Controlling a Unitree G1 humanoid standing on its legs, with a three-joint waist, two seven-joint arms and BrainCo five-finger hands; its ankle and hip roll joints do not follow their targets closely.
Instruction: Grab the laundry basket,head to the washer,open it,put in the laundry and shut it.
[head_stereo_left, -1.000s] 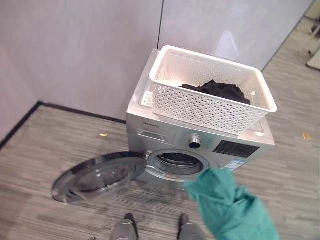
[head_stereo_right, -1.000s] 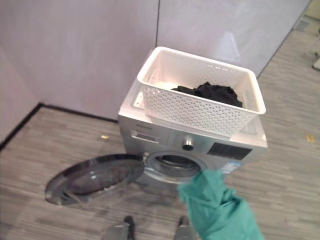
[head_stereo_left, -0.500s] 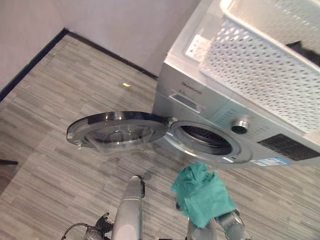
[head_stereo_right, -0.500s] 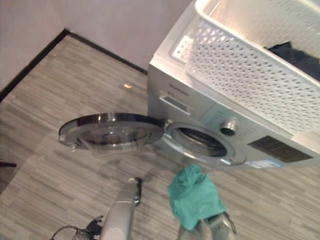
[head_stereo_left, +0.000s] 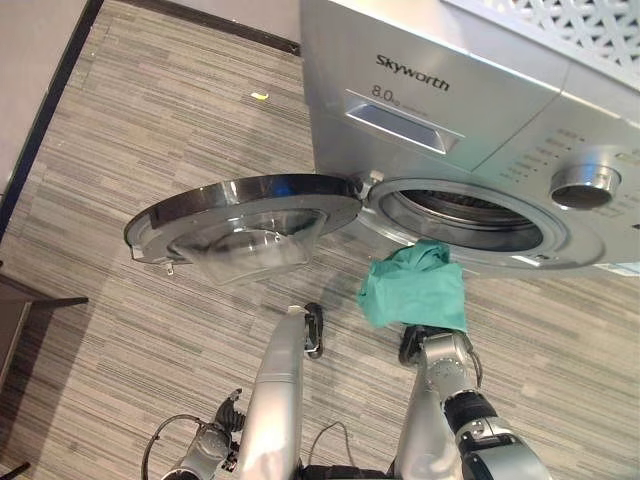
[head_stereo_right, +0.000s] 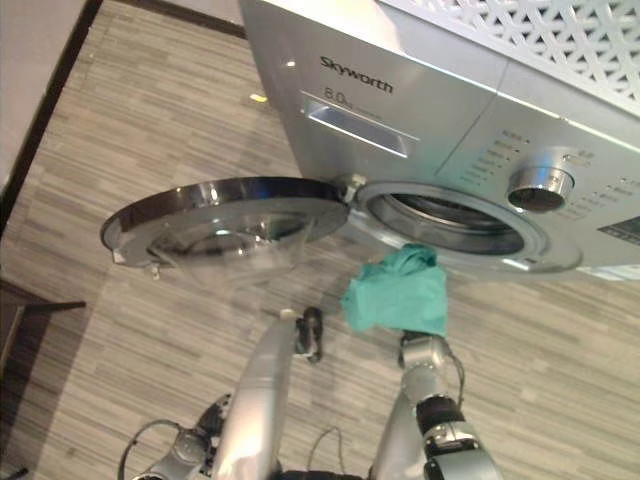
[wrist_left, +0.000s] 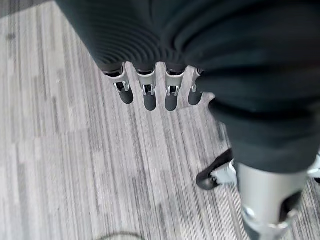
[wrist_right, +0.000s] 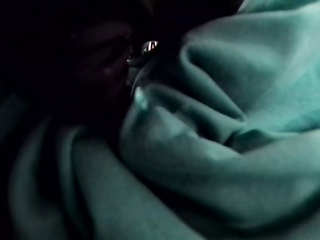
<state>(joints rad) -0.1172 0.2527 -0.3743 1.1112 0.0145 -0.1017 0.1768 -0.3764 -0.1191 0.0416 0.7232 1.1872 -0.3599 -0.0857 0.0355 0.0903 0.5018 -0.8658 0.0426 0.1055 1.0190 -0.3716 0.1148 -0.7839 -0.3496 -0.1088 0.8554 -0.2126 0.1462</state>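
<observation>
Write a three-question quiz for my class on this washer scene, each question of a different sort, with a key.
1. True or false: the washer door is shut.
2. What colour is the cloth at the right hand?
3. Where is the cloth? A) deep inside the drum B) just below the drum's opening C) on the floor

Key: 1 false, the door hangs open to the robot's left. 2 green. 3 B. The left hand hangs over the floor with straight fingers.

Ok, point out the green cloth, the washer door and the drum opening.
green cloth (head_stereo_left: 412, 292), left eye view, its middle.
washer door (head_stereo_left: 240, 215), left eye view, its glass bowl.
drum opening (head_stereo_left: 470, 215), left eye view, dark inside.
</observation>
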